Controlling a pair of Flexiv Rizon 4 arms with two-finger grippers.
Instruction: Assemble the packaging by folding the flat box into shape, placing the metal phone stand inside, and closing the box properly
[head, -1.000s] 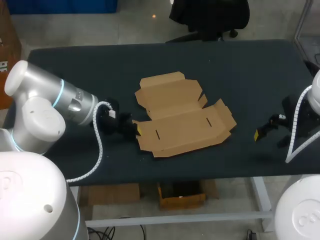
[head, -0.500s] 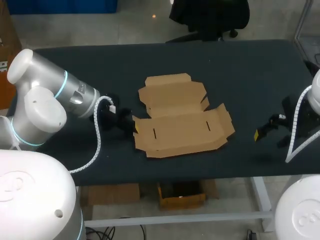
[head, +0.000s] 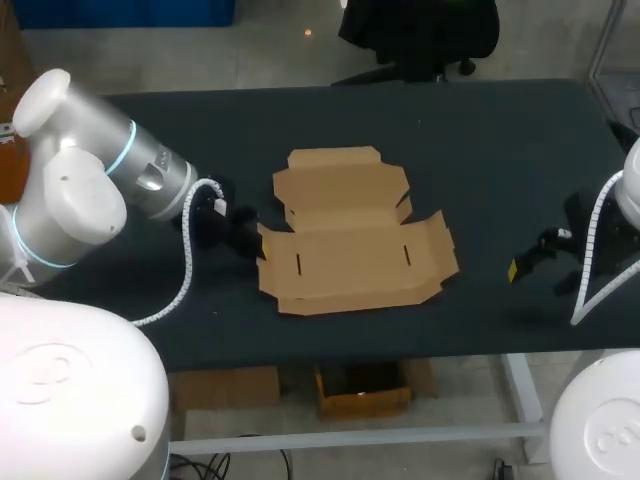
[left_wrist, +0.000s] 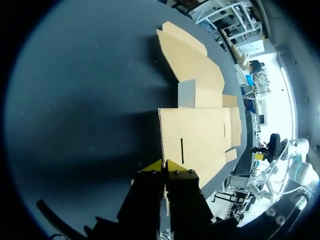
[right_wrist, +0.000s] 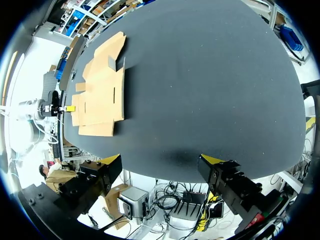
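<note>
1. Flat box (head: 350, 235) lies unfolded at ctr of black table (head: 480, 140). The smaller panel points to 12 o'clock. The wider panel, w/ two short slots, points to 6 o'clock.
2. Left arm (head: 100, 190) comes in from the 9 o'clock side, a white coiled cable (head: 190, 270) looping off its wrist. Left gripper (head: 260, 247) meets the box at the box's 9 o'clock edge.
3. Left wrist view: the yellow tips sit pressed together, apparently pinching the near edge of the cardboard. The rest of the box stretches away flat at the gripper's 12 o'clock, side flaps out to either side.
4. Right gripper (head: 535, 275) hangs at the box's 3 o'clock, well apart from it, near the table's right end. Right arm (head: 625, 200) enters from that side.
5. Right wrist view: the right gripper's fingers (right_wrist: 112, 160) stand wide apart over bare tabletop, touching no cardboard. The box lies well ahead, at abt 11 o'clock from the gripper. The left gripper's yellow tip shows at the box's far edge.
</note>
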